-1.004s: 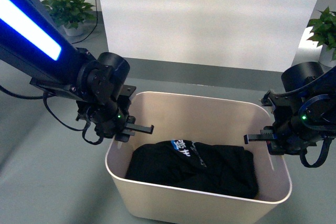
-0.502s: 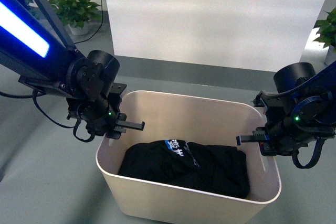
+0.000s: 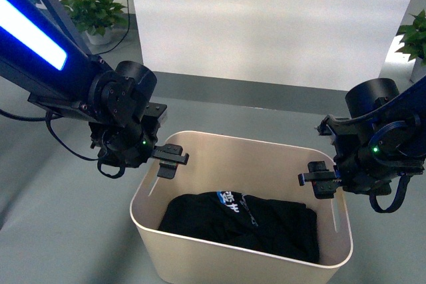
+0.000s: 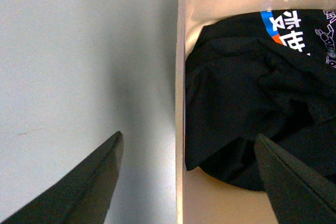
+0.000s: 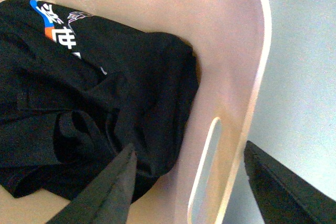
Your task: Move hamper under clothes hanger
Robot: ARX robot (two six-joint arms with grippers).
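Note:
The beige hamper stands on the grey floor in the front view, with a black garment with a blue and white print lying inside. My left gripper is open at the hamper's left end. In the left wrist view one finger is outside the hamper's wall and the other is inside. My right gripper is open at the right end. In the right wrist view its jaws straddle the wall with the slot handle. The clothes hanger is mostly out of view.
A white wall panel stands behind the hamper. Potted plants stand at the far left and far right. Grey floor lies around the hamper.
The background has shifted sideways in the view. The hamper now sits lower in the frame. Both grippers' fingers, which were closed on the hamper's end walls, are now open.

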